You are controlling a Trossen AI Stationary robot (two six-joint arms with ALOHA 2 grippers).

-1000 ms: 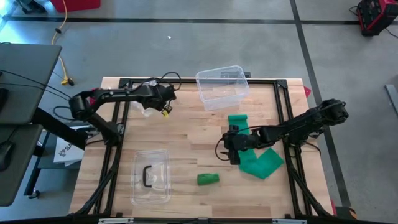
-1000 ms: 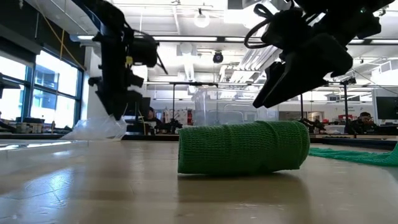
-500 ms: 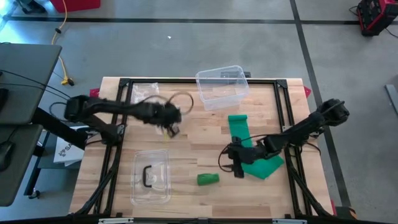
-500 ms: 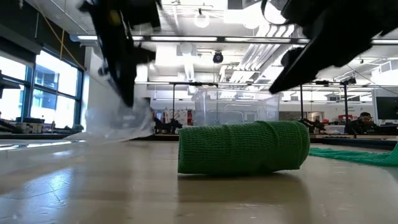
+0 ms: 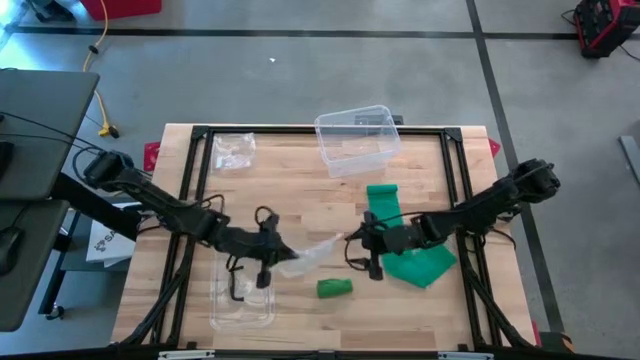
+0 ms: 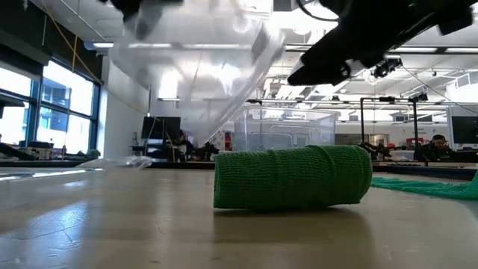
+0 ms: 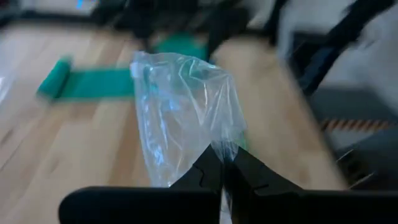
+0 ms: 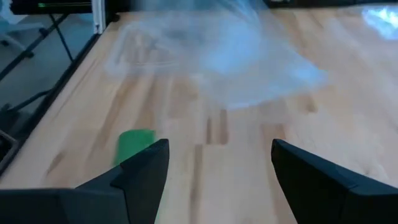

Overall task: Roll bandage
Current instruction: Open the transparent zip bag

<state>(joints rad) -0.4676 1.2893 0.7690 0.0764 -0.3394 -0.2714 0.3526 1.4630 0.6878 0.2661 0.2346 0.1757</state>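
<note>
Bandage roll (image 5: 334,288), green and already wound, lay on its side on the wooden table (image 5: 300,200) near the front edge, with the unrolled green strip (image 5: 400,240) flat on the boards to its right. You had brought the left gripper (image 5: 268,252) from the table's far left corner, where it stood a second ago, to the middle front, its fingers now shut tight on a clear plastic bag (image 5: 310,255) that trailed toward the right arm. A second bag (image 5: 232,150) remained at the far left corner. The right gripper (image 5: 368,250) had risen a little, fingers spread wide and empty, facing the bag. In my judgement the rolling was done for this roll and you were moving to bag it.

The left wrist view showed what the high view could not: the bag (image 7: 186,118) pinched at one edge between the fingertips (image 7: 211,168). The right wrist view placed the roll (image 8: 134,144) just beyond its open fingers (image 8: 146,168). The low view alone showed the roll (image 6: 291,178) resting untouched, the bag (image 6: 202,82) hanging above it. The clear bin (image 5: 355,140) at the back and its lid (image 5: 243,285) at front left were visible from above
</note>
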